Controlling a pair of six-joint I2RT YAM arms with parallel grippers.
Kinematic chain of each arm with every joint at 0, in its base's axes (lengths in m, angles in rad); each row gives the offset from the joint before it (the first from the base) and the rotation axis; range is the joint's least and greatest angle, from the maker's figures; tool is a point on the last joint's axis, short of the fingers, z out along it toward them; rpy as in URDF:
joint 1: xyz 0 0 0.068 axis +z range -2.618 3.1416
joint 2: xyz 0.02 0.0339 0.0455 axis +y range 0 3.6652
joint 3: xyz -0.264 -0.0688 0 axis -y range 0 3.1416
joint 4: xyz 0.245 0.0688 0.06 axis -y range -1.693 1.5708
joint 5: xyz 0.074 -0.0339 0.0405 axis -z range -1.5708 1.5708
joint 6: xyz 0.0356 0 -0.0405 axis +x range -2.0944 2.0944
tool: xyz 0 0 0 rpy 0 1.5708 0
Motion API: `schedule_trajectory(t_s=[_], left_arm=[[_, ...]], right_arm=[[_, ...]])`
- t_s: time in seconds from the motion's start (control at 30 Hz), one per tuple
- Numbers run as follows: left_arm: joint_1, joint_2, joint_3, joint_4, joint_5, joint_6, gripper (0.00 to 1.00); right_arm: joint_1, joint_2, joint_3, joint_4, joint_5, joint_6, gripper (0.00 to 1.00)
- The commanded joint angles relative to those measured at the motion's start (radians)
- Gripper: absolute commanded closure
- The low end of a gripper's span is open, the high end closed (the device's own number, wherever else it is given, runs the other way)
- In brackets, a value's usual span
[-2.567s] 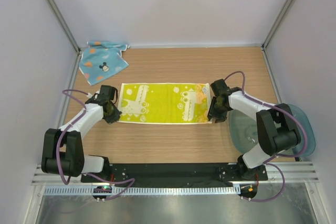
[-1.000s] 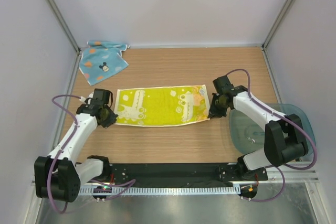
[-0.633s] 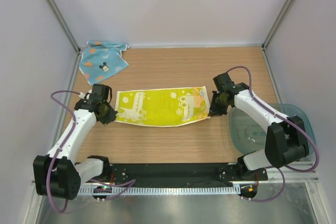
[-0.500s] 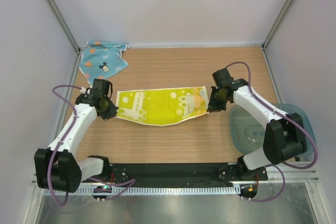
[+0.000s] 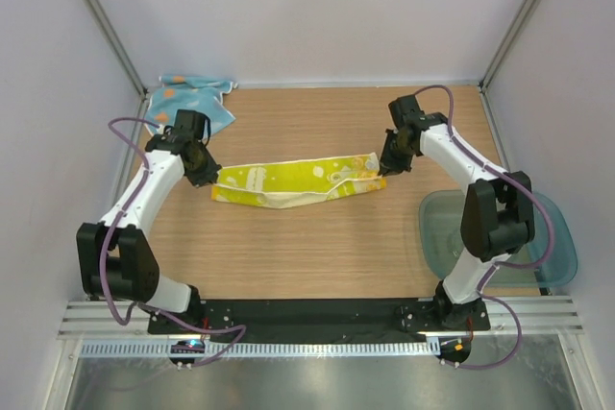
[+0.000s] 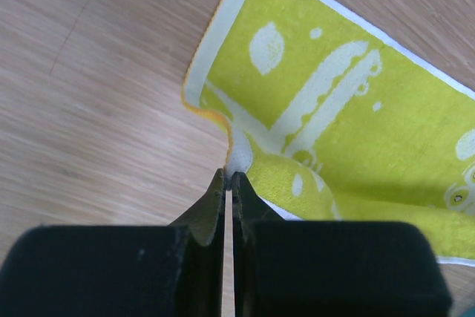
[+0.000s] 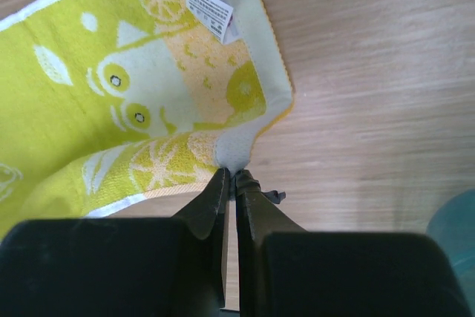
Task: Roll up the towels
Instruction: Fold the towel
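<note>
The left claw (image 5: 211, 178) and right claw (image 5: 384, 168) each pinch a corner of the yellow towel (image 5: 293, 184), half folded mid-table. The blue towel (image 5: 178, 100) sits at the far left corner. A pinched corner could slip, making a crooked fold.

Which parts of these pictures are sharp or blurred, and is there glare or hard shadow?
Top external view: even soft light, no glare, faint shadows; the yellow towel is sharp. Left wrist view: towel print clear, the left gripper a dark mass without detail. Right wrist view: the same for the right gripper; the text on the white label is too small to read.
</note>
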State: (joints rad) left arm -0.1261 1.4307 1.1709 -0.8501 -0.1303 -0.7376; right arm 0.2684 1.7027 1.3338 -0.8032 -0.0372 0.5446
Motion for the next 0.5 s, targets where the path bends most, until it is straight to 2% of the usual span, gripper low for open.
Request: schedule_trajectory(t_s=[0.0,0.3,0.47], left_arm=[[0.006,0.053,0.070,0.020,-0.003,0.050,1.00],[0.009,0.197,0.239,-0.017,-0.035,0.072,1.00],[0.013,0.243,0.283,-0.029,-0.051,0.073,1.00]], right_arm=[[-0.004,0.049,0.091,-0.022,-0.003,-0.034,0.99],[-0.043,0.167,0.248,-0.056,-0.021,-0.057,0.99],[-0.061,0.227,0.320,-0.068,-0.033,-0.060,0.99]])
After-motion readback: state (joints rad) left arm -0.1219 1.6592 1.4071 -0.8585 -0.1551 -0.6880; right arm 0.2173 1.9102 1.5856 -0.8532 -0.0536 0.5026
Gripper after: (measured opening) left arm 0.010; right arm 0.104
